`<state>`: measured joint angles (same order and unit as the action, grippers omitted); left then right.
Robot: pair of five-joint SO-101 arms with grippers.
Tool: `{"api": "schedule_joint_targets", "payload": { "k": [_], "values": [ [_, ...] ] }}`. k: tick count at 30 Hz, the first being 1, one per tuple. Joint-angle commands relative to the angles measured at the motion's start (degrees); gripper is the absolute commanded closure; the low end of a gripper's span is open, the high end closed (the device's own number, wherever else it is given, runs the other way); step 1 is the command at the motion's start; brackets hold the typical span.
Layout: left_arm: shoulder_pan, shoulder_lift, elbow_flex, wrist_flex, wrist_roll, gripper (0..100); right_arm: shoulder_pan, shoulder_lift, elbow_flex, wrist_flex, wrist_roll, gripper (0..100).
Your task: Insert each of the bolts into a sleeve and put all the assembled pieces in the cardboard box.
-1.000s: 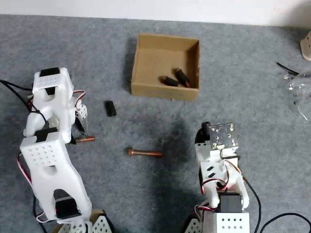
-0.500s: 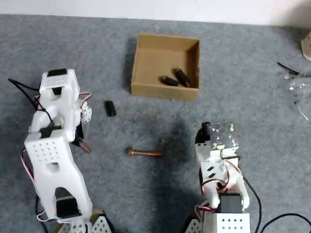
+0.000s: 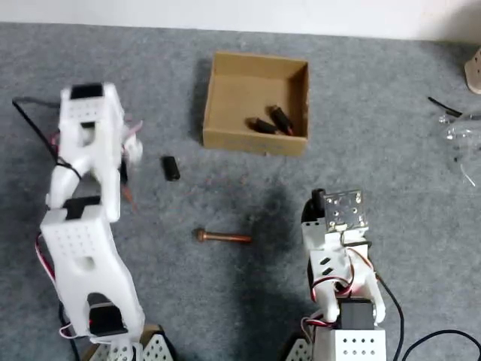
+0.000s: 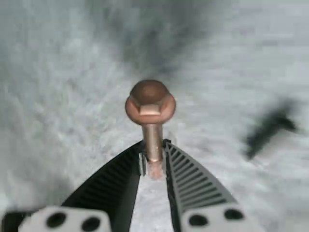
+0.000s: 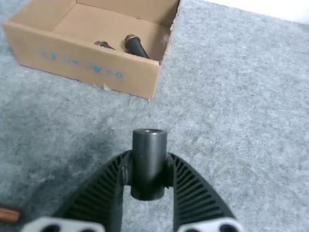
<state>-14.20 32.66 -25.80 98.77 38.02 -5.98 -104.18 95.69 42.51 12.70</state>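
The left arm [image 3: 83,210] stands at the left edge of the grey carpet [image 3: 391,150]. The left gripper [image 4: 153,155] is clamped on the shank of a copper hex-flange bolt [image 4: 150,104], the 2 ribbed black fingers [image 4: 186,176] pressing it from either side. The bolt's head points up toward the wrist camera and hangs clear of the carpet.

Just right of that arm, a short black sleeve [image 3: 170,168] lies loose on the carpet, touching nothing. Nearer the arms' bases and further right, a 2nd copper bolt [image 3: 224,237] lies flat on its side between the 2 arms, head to the left.

Beyond both, the open cardboard box [image 3: 254,140] sits on the carpet. Inside it, 2 dark assembled pieces [image 3: 263,125] [image 3: 280,118] lie close together toward its right front corner.

The right arm [image 3: 338,256] stands right of centre, in front of the box. The right gripper [image 5: 148,168] is closed around a black sleeve [image 5: 149,147], held between its fingers with the open bore facing the box. The wrist view puts the box well apart from this sleeve.

At the far right edge lie some clear plastic bits and thin black cables [image 3: 455,124].
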Motion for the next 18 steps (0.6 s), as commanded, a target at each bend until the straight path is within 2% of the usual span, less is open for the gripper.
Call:
{"api": "schedule_joint_targets", "payload": {
  "k": [1,11,18],
  "values": [
    [2.51,-14.11,-10.24,0.88,-6.33,100,-0.48,-1.01,8.57,-2.15,0.7,99.5],
    [3.3,-33.1,-18.77,0.88,-17.76,100,-0.48,-1.01,8.57,-2.15,0.7,99.5],
    [2.95,-45.32,-18.77,1.23,-20.92,100,-0.48,-1.01,8.57,-2.15,0.7,99.5]
  ]
}}
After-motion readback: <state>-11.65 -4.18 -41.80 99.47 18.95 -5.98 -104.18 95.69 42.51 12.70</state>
